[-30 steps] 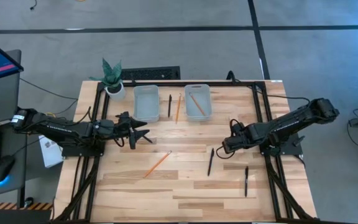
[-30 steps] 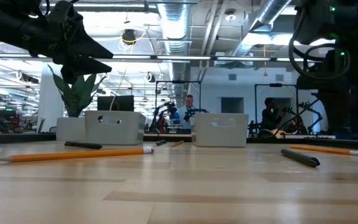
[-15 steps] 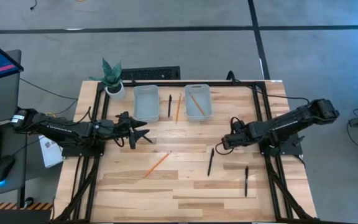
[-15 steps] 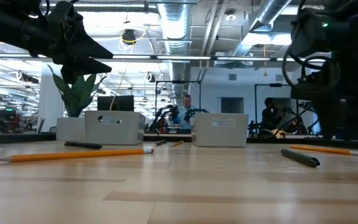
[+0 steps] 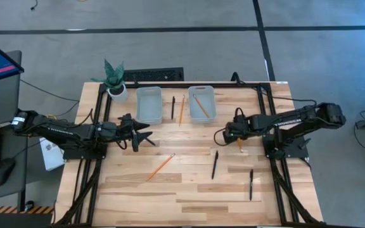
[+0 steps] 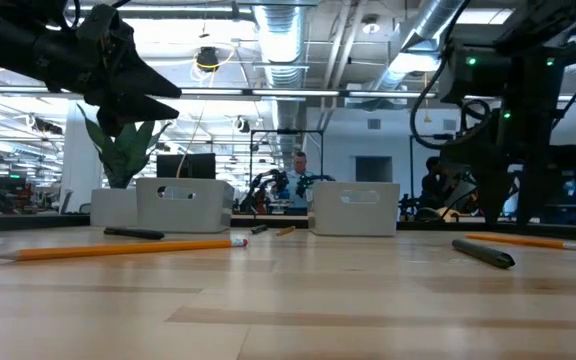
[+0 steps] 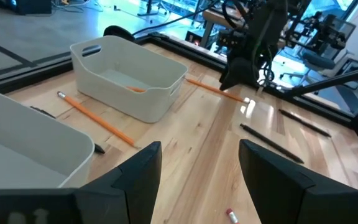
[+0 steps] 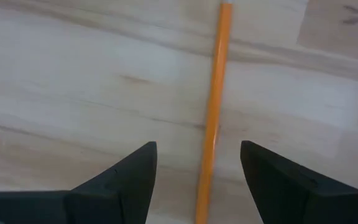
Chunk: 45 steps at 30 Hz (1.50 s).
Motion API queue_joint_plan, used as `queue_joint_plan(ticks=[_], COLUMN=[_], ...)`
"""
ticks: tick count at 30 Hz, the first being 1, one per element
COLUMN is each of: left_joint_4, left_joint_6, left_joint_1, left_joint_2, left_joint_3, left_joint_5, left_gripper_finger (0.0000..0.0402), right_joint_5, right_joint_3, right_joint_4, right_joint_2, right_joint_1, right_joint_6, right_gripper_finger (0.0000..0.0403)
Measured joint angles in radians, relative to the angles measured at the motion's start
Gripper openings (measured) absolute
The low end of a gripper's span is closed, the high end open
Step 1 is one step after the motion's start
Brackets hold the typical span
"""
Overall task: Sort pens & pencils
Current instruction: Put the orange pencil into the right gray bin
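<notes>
On the pale wood-plank table (image 5: 189, 190), the spread right pincer (image 8: 197, 180) straddles a slim orange pencil (image 8: 214, 112).

Overhead, table-level, two wrist cams.

Grey floor (image 5: 170, 12), ceiling ducts (image 6: 278, 30), bright lab bkgd.

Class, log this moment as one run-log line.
right gripper: open, over pencil | left gripper: open, waiting near left bin | nothing held
</notes>
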Motion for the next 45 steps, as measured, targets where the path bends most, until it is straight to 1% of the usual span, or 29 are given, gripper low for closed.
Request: queue_joint_plan(ticks=[6,11,15,35,39,45], left_joint_4=[-0.012,-0.012,-0.012,-0.012,-0.012,-0.015], left_joint_6=[-0.002,-0.002,-0.002,-0.005,-0.005,-0.005], left_joint_1=[0.0,0.0,0.0,0.0,0.0,0.0], left_joint_2=[0.0,0.0,0.0,0.0,0.0,0.0], left_joint_3=[0.0,0.0,0.0,0.0,0.0,0.0], left_joint_5=[-0.007,-0.007,-0.007,-0.007,-0.007,-0.007], left_gripper_finger=[0.0206,0.0206,0.0206,0.0206,0.0206,0.0206], right_joint_5=[-0.027,-0.029,-0.03,-0.046,-0.046,-0.042], right_joint_3=[0.0,0.0,0.0,0.0,0.001,0.004], right_joint_4=[0.002,0.001,0.0,-0.005,-0.004,0.018], right_joint_2=[0.0,0.0,0.0,0.002,0.041,0.135], right_joint_1=[-0.045,-0.047,-0.047,-0.052,-0.051,-0.049], right_joint_6=[-0.037,-0.038,-0.038,-0.037,-0.026,-0.036], right_gripper_finger=[0.0239,0.0222,0.0215,0.0214,0.0215,0.0216])
